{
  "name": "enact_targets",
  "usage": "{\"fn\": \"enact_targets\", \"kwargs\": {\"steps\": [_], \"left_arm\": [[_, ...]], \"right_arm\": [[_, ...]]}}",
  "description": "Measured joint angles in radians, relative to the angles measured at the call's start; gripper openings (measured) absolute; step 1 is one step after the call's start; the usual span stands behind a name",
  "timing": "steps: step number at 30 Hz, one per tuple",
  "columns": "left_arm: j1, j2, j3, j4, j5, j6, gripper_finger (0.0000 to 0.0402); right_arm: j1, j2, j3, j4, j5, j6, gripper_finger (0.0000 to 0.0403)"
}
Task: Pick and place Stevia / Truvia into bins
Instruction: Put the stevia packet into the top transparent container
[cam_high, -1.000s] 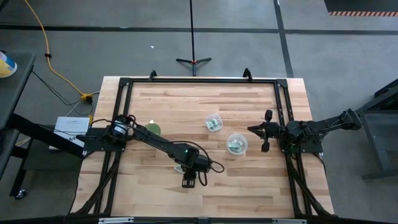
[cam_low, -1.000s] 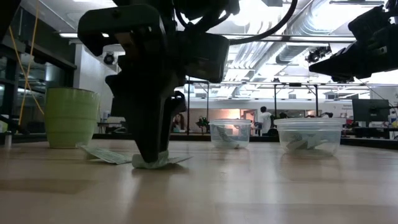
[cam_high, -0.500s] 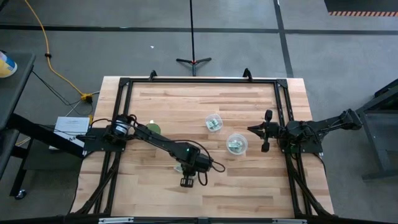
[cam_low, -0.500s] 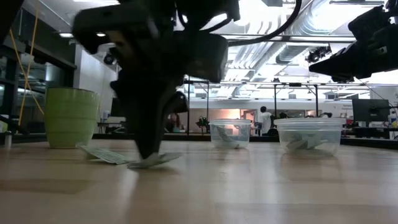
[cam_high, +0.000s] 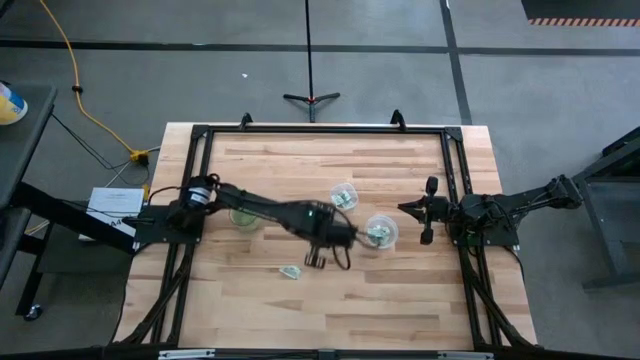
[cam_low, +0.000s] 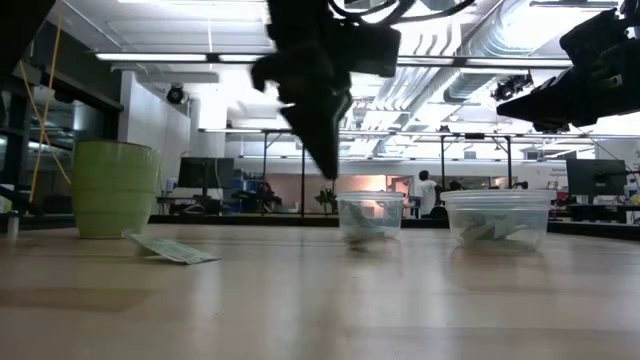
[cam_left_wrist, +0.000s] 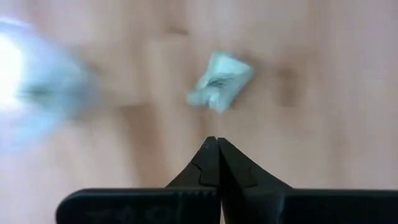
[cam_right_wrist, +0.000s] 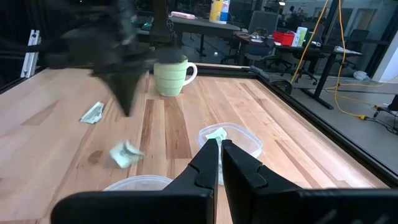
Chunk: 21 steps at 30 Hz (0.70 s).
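My left gripper (cam_left_wrist: 216, 140) hangs shut above the table (cam_high: 313, 262), just left of the nearer bin (cam_high: 381, 232). Nothing is between its fingers. A crumpled pale green Stevia packet (cam_left_wrist: 221, 87) shows below the fingertips, apart from them, and seems to be in the air. A flat packet (cam_high: 291, 272) lies nearer the front edge (cam_low: 175, 250). Both clear bins (cam_low: 371, 215) (cam_low: 497, 218) hold packets. My right gripper (cam_right_wrist: 219, 144) waits shut at the right edge (cam_high: 403, 208).
A solid green cup (cam_high: 243, 213) stands left of the middle, under my left arm. The second clear bin (cam_high: 344, 196) stands farther back. A black frame (cam_high: 320, 129) runs round the table. Bare wood lies along the front edge.
My left gripper has shut, risen off the table and swung toward the right and far side, up to the bins. The crumpled packet it closed over has left its place beside the flat one and now shows below the shut fingertips, out of them.
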Motion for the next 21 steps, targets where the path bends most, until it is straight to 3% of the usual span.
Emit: {"fn": "enact_targets", "kwargs": {"steps": [4,9,15,21], "left_arm": [[0.066,-0.001,0.055,-0.015,-0.133,0.082,0.0024],[0.150,-0.001,0.083,0.002,-0.003,0.095,0.0028],[0.168,0.027,0.082,0.066,0.222,0.078,0.0130],[0.141,0.106,0.084,0.167,0.260,0.045,0.0223]], "right_arm": [[0.000,0.000,0.000,0.000,0.000,0.000,0.0012],[0.000,0.000,0.000,0.000,0.000,0.000,0.0012],[0.000,0.000,0.000,0.000,0.000,0.000,0.0012],[0.000,0.006,0.000,-0.001,0.000,0.000,0.0012]]}}
